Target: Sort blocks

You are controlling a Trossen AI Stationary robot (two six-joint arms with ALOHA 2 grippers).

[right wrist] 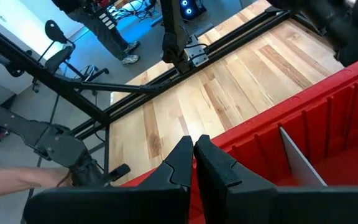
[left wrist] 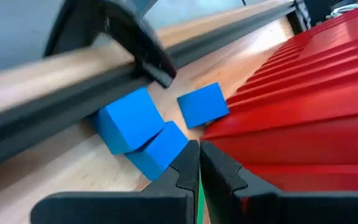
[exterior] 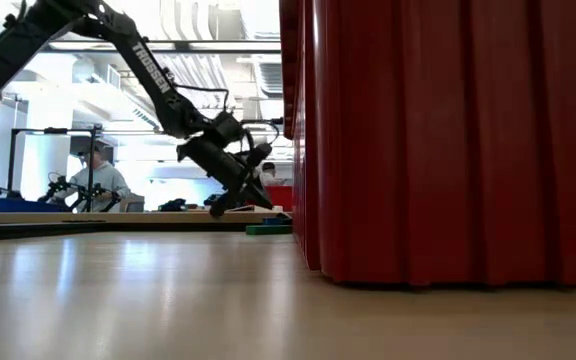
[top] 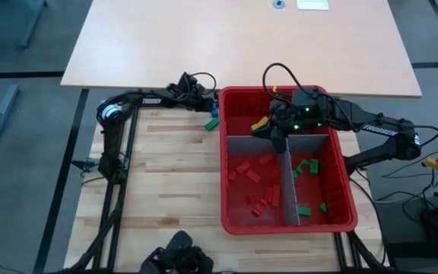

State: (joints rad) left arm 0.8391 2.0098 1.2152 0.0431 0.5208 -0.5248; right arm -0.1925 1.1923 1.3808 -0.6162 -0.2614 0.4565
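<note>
the left gripper (top: 206, 100) is hovering low over the table just outside the red bin's (top: 226, 122) far-left corner, its fingers pressed narrow with a thin green sliver showing between them. three blue blocks (left wrist: 148, 127) are lying just ahead of it beside the bin wall. the right gripper (top: 274, 131) is hanging over the bin's far compartment near a yellow block (top: 260, 122), fingers nearly touching, gripping nothing visible. red blocks (top: 253, 183) and green blocks (top: 306, 169) are lying in separate compartments.

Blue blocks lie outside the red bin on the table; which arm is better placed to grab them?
The left. Its claw sits low beside the blue blocks at the red bin's outer wall. The right claw hangs over the bin's inside, across that wall.
</note>
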